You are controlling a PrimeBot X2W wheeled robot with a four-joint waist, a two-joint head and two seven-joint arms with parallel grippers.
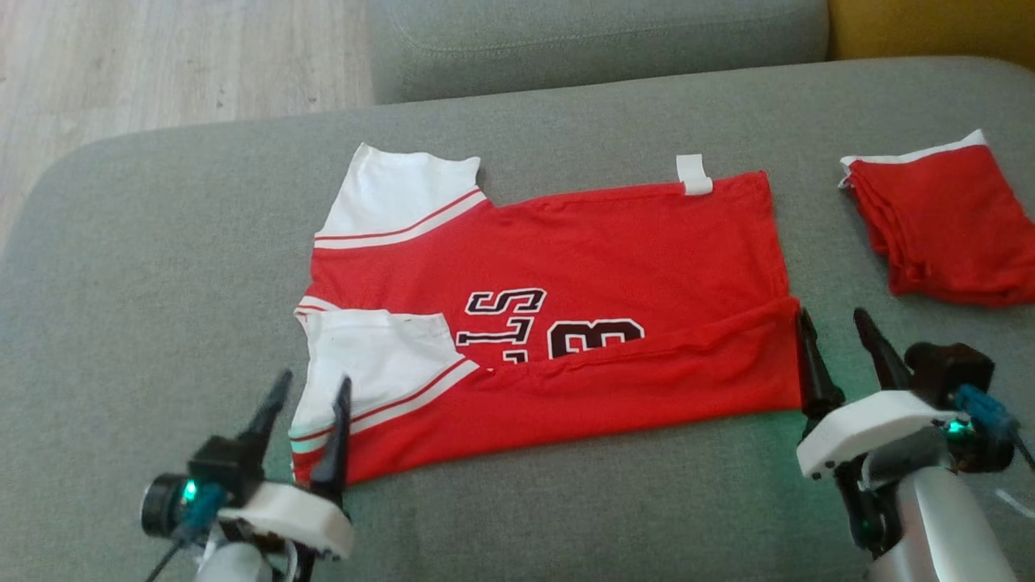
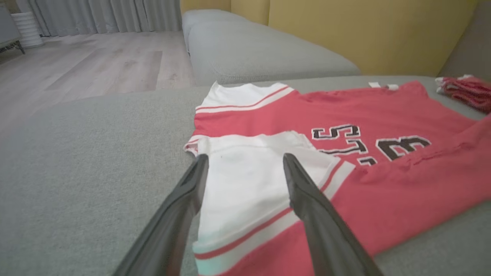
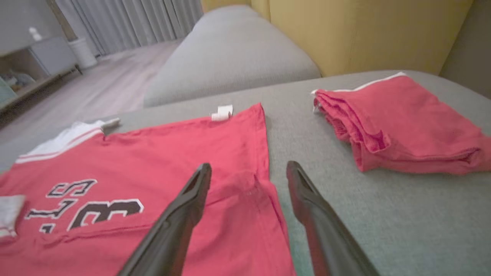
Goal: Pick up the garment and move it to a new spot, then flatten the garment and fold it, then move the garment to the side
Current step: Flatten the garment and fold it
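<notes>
Jersey [image 1: 614, 242] lies flat mid-cushion [image 1: 162, 283], near edge folded over. Left gripper [image 1: 314, 396] jaws wide apart, straddling near-left white sleeve [image 1: 380, 356]. Right gripper [image 1: 833, 323] jaws wide at near-right corner. I see nothing gripped.

We hold our left end effector [image 1: 315, 377] low at the left and our right end effector [image 1: 830, 314] low at the right, each with its 2 jaws spread wide, pointing forward, gripping nothing.
</notes>
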